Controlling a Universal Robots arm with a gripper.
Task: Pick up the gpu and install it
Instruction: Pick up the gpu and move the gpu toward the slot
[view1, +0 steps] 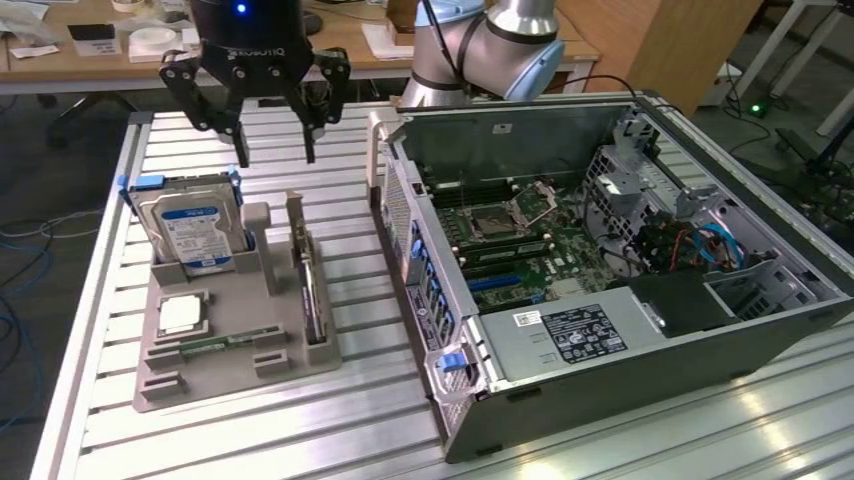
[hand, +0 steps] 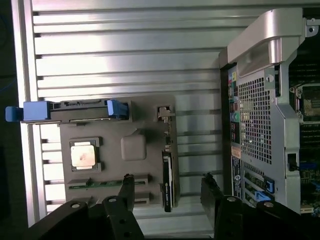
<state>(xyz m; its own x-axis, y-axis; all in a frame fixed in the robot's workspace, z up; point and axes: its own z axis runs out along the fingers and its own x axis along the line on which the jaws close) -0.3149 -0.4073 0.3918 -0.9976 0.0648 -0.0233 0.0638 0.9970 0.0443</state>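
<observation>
The gpu (view1: 311, 292) is a thin dark card standing on edge in the slot of the grey holder (view1: 230, 372) on the side nearest the computer case. In the wrist view the gpu (hand: 167, 181) shows edge-on, in line with the gap between the fingers. My gripper (view1: 276, 158) hangs well above the table over the card, clear of it. It is open with nothing between its fingers (hand: 127, 186).
A silver hard drive (view1: 190, 230) with blue rails stands upright in the holder, and a square processor chip (view1: 182, 313) lies flat beside it. The open computer case (view1: 601, 250) lies on the slatted aluminium table (view1: 347, 420) at the exterior view's right, motherboard exposed.
</observation>
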